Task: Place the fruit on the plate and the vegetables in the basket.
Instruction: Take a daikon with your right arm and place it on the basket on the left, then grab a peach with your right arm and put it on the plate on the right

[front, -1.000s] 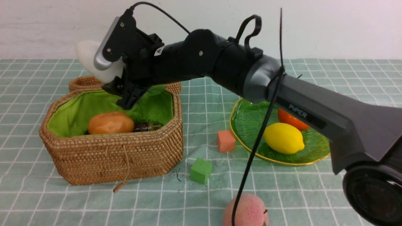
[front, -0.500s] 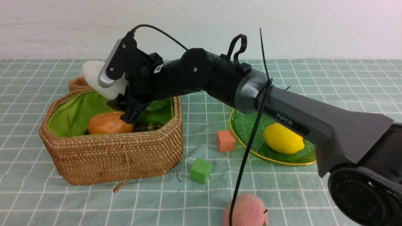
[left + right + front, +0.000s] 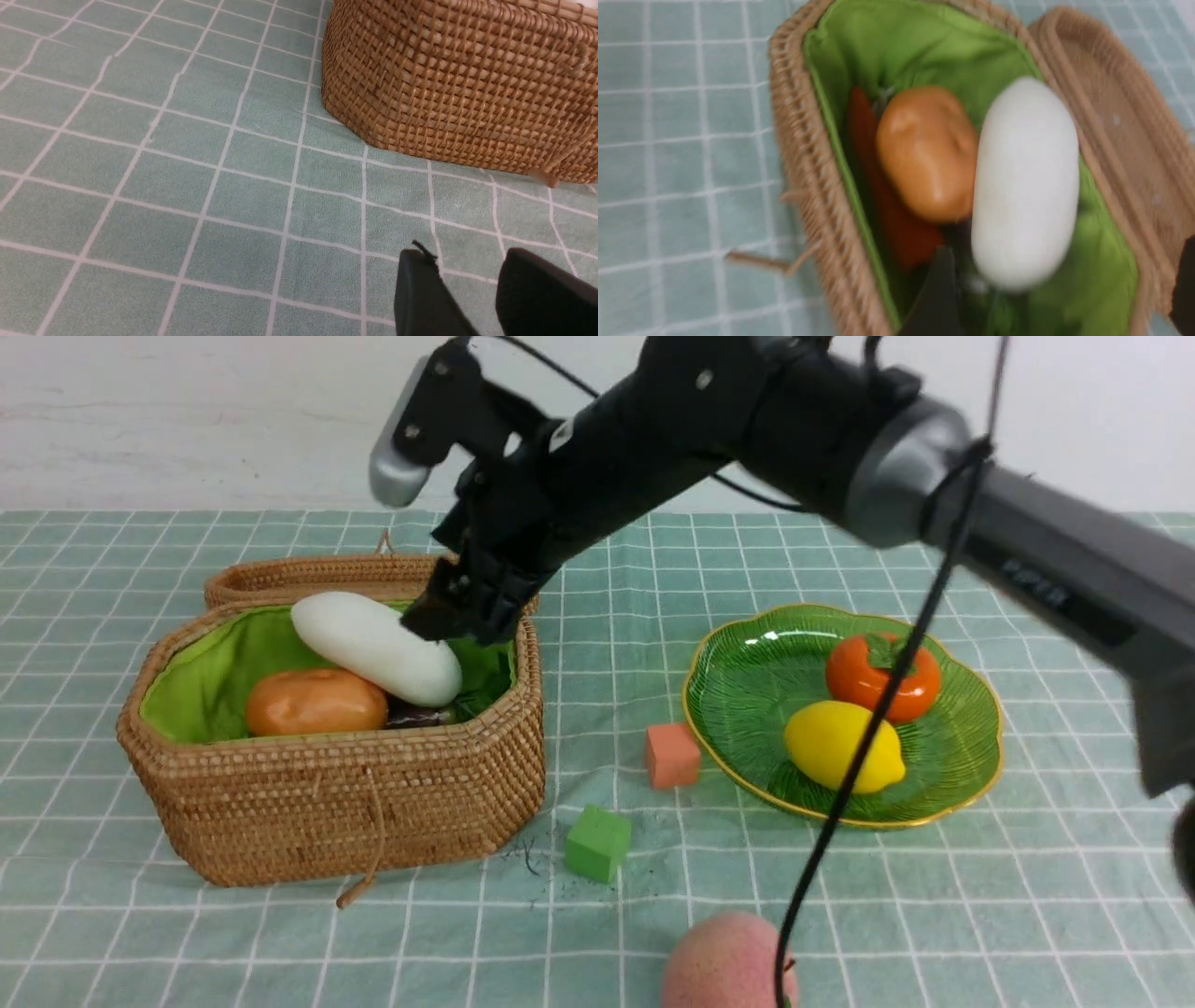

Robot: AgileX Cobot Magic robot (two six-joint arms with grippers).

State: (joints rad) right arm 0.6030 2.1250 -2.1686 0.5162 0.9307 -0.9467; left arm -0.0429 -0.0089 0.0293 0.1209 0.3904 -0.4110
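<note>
The wicker basket holds the white radish, lying free across the brown-orange potato and the dark eggplant. The right wrist view shows the radish, the potato and the carrot inside. My right gripper hangs open just above the radish's leafy end, holding nothing. The green plate carries the persimmon and the lemon. The pink peach lies on the cloth at the front edge. My left gripper is open and empty, low over the cloth beside the basket wall.
An orange foam cube and a green foam cube sit between basket and plate. The basket's lid lies open behind it, and its string tie hangs down the front. A black cable dangles from the right arm.
The right gripper lowered the radish into the basket, opened and let it go, then lifted up and to the right. The radish now rests on the potato. The persimmon is uncovered again.
</note>
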